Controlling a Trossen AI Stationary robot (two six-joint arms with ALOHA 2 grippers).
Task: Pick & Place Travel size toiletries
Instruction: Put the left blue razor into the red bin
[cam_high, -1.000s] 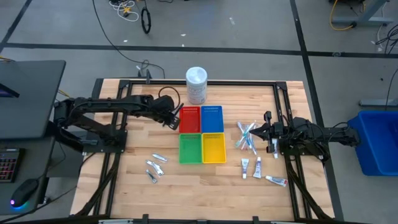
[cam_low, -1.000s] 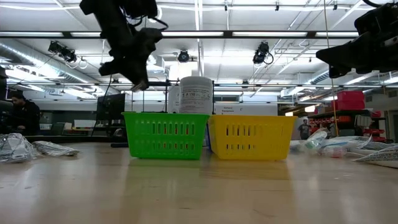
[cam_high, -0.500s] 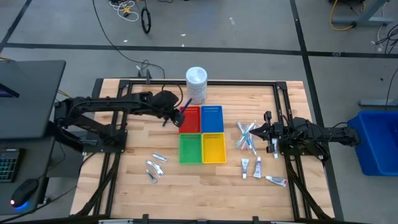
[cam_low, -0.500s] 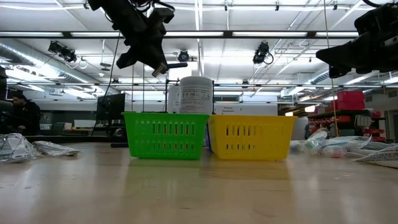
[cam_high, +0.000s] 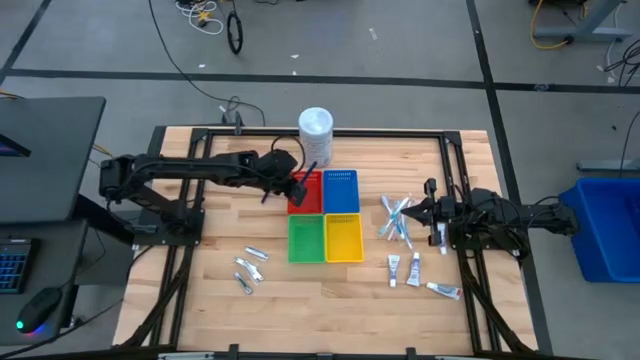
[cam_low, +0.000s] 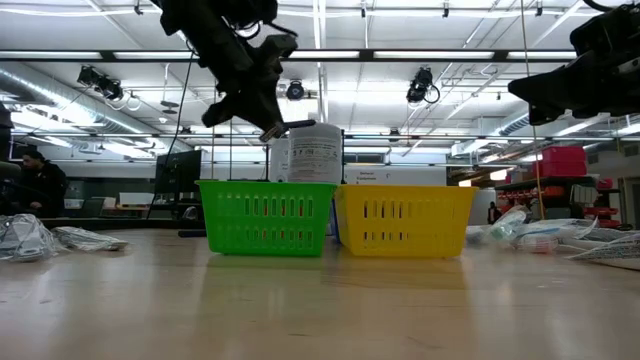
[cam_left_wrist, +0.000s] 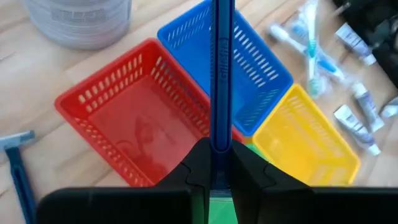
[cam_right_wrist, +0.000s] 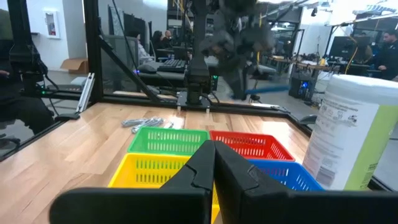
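- Dark-blue slim stick, one of the travel size toiletries: pinched by its lower end between the fingers of the left gripper, carried in the air above the red tray.
- Change noted: a second ago the left gripper hangs over bare wood just beside the red tray's outer edge; half a second ago it reaches that edge; now it stands over the tray, with the stick swung round toward the tub.
- Bearing on the task, as a judgement: carry stage near its end, release into a tray likely next; whether red or blue tray is meant cannot be told.
- Long axis: runs crosswise to the fingers. In the high view the free end points up and away toward the white cylindrical tub; in the low view it reads close to level, tip toward the tub.
- Right gripper: fingers pressed together on nothing, waiting just beside the toothbrushes, unchanged across the second.
- Remaining stock: squeeze tubes and silvery sachets lie on the table, not yet sorted.
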